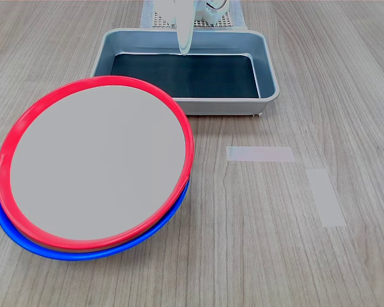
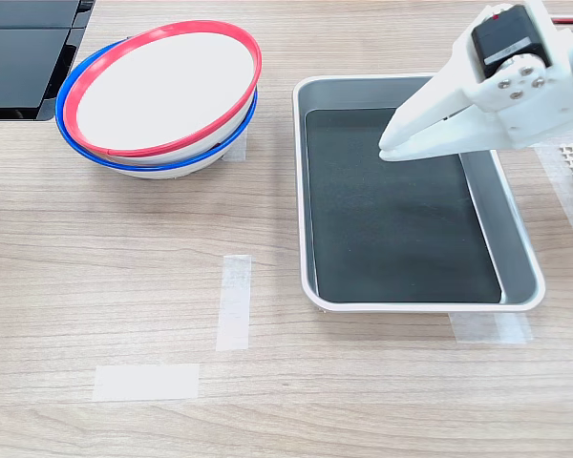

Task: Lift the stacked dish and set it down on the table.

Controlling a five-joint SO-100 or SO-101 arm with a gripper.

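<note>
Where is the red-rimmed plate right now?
The red-rimmed plate sits on the blue-rimmed plate at the first exterior view's left, in front of the grey tray; the gripper hovers apart.

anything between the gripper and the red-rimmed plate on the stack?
Nothing visible. The white gripper hangs over the grey rectangular tray, apart from the round red-rimmed plate, which rests on the blue-rimmed plate. Only the tray's low wall and bare wood-grain table lie between.

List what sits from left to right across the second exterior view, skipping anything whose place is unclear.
Black flat panel at the edge → red-rimmed round plate stacked on a blue-rimmed plate → upright pale tape strip on the wood-grain table → grey rectangular tray with dark liner → white end effector above it.
</note>
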